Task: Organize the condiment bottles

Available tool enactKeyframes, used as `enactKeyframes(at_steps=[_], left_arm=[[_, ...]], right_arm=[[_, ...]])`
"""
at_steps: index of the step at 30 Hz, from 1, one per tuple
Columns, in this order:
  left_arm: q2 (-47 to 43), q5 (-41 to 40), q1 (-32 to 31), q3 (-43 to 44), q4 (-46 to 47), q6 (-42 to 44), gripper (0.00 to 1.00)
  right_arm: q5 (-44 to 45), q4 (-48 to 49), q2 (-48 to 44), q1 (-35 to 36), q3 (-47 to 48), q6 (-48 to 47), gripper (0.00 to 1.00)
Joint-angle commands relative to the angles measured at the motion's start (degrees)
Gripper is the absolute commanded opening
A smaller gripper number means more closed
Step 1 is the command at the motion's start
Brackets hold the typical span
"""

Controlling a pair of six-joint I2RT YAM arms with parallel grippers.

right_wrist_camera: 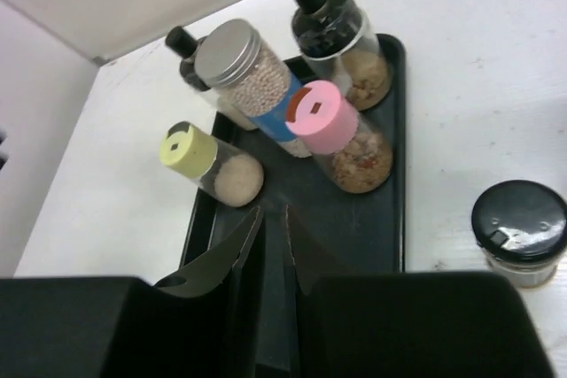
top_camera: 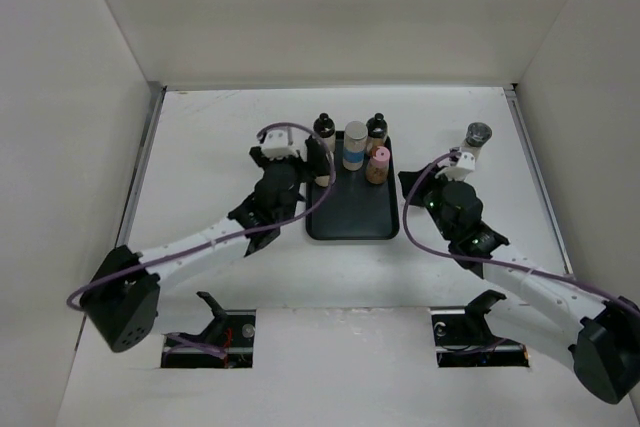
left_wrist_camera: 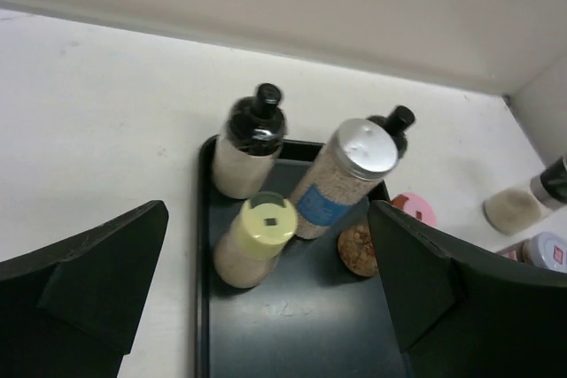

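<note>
While five condiment bottles stand upright at the far end of the black tray [top_camera: 352, 215], both arms reach toward it, one from each side. On the tray are two black-capped bottles [top_camera: 323, 127] at the far rim, a silver-lidded, blue-labelled jar [top_camera: 355, 145] between them, a pink-capped shaker [top_camera: 379, 163] nearer the tray's middle, and a yellow-capped shaker [left_wrist_camera: 260, 238] by the tray's left rim.

From overhead the left arm hides part of the yellow-capped shaker; only the wrist cameras show it whole. The left gripper [left_wrist_camera: 267, 212] hangs above the tray's left rim with its fingers [left_wrist_camera: 93, 276] spread wide, holding nothing, and the yellow-capped shaker lies in line with the gap between them.

The right gripper [right_wrist_camera: 273, 238] sits just outside the tray's right rim, about midway along it, its fingers brought almost together with only a narrow slit left and nothing between them.

Off the tray, on the white table [top_camera: 210, 147] to the tray's right, stands a dark-lidded jar [top_camera: 478, 135]. The wrist cameras alone catch a further grey-lidded, red-labelled bottle [left_wrist_camera: 545, 252] beyond the tray's right side; overhead it cannot be made out.
</note>
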Motion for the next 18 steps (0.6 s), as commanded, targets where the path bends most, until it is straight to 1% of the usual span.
enactKeyframes(at_steps=[1, 5, 6, 8, 10, 11, 14, 16, 18], left_arm=[[-5.2, -8.1, -0.1, -8.5, 6.7, -3.3, 1.00], [-9.4, -9.5, 1.6, -17.6, 6.3, -7.3, 1.00], [-10.2, -9.4, 2.2, -19.5, 6.1, -8.2, 1.00], [-11.4, -8.9, 4.0, -23.1, 6.5, -10.4, 1.00], [-12.0, -6.7, 6.2, -25.5, 7.0, -12.9, 1.00], [-12.0, -5.1, 7.6, -26.3, 7.7, -13.7, 1.00], [-10.8, 0.6, 9.9, -27.9, 12.9, -14.5, 1.00], [-10.1, 2.5, 9.0, -28.6, 16.2, -14.7, 1.00], [-10.0, 2.7, 8.2, -29.3, 17.0, -14.8, 1.00]], right_arm=[[4.3, -6.2, -1.1, -0.7, 6.4, -0.9, 0.20], [10.7, -13.9, 0.1, -1.5, 10.9, -3.6, 0.30], [11.9, -15.7, 0.9, -1.9, 12.1, -4.6, 0.35], [14.5, -19.1, 2.5, -2.8, 13.9, -6.7, 0.52], [17.1, -21.7, 3.9, -4.0, 15.1, -8.0, 0.70], [17.6, -22.6, 4.7, -4.4, 15.5, -8.7, 0.75], [18.1, -26.0, 7.2, -6.1, 17.4, -10.0, 0.81], [18.0, -28.8, 9.3, -7.1, 19.1, -9.7, 0.83], [17.4, -31.2, 11.9, -7.9, 20.8, -9.5, 0.84]])
